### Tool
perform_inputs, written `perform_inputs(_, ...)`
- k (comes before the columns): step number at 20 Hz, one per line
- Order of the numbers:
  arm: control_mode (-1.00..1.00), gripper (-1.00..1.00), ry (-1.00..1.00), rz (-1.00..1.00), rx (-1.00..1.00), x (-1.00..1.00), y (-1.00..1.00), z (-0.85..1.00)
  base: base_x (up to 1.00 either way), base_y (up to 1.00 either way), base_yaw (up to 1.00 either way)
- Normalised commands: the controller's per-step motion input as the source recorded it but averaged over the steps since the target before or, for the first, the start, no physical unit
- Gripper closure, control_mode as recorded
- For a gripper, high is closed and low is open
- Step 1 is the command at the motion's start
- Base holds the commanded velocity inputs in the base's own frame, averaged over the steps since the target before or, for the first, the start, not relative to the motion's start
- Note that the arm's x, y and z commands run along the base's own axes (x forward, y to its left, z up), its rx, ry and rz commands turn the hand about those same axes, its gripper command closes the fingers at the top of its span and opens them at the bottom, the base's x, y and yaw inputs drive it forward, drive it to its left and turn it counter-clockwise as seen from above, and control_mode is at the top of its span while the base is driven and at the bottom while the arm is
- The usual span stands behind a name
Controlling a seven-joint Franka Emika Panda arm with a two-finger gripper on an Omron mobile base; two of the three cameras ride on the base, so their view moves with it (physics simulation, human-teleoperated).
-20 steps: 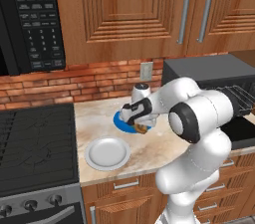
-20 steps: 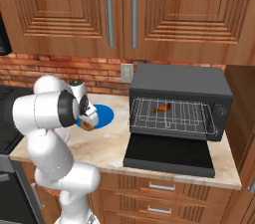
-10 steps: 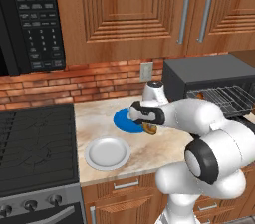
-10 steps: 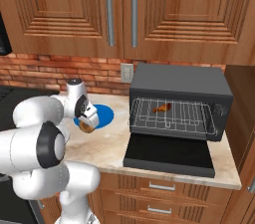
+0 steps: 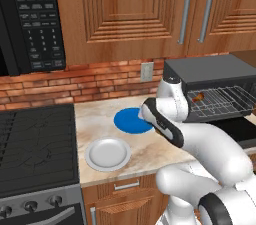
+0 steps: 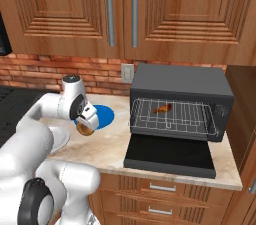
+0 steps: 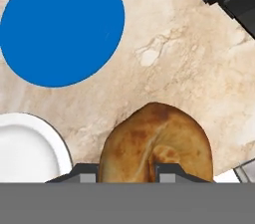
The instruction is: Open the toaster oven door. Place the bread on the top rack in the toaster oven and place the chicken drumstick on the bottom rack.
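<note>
1. Jaws closed on the bread [image 7: 155, 144], which I'm holding above the table [image 7: 189, 58], between the blue plate [image 7: 62, 26] and the toaster oven [image 6: 182, 101].
2. Door [image 6: 170, 155] is down, drumstick [image 6: 162, 108] already inside; next I must carry the bread to the top rack.
3. Count: one bread, one drumstick, two plates, the second a white plate [image 5: 107, 153].

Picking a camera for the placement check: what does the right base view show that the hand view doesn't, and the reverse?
Right base view alone: the toaster oven interior, its door folded down flat, the chicken drumstick on a wire rack, wall cabinets above. Hand view alone: a close look down on the bread's browned crust, with the counter beneath. Both: gripper closed on the bread, blue plate, white plate.
</note>
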Motion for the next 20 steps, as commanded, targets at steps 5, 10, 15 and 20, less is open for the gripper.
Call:
perform_inputs(5, -1.00, 1.00, -0.03, 0.01, 0.00, -0.55, -0.27, 0.57, 0.00, 0.00, 0.00)
perform_inputs(10, -1.00, 1.00, -0.07, 0.02, 0.00, -0.52, -0.25, 0.53, 0.00, 0.00, 0.00)
perform_inputs(15, -1.00, 1.00, -0.06, 0.02, 0.00, -0.38, -0.27, 0.56, 0.00, 0.00, 0.00)
perform_inputs(20, -1.00, 1.00, -0.02, 0.03, -0.03, -0.25, -0.26, 0.53, 0.00, 0.00, 0.00)
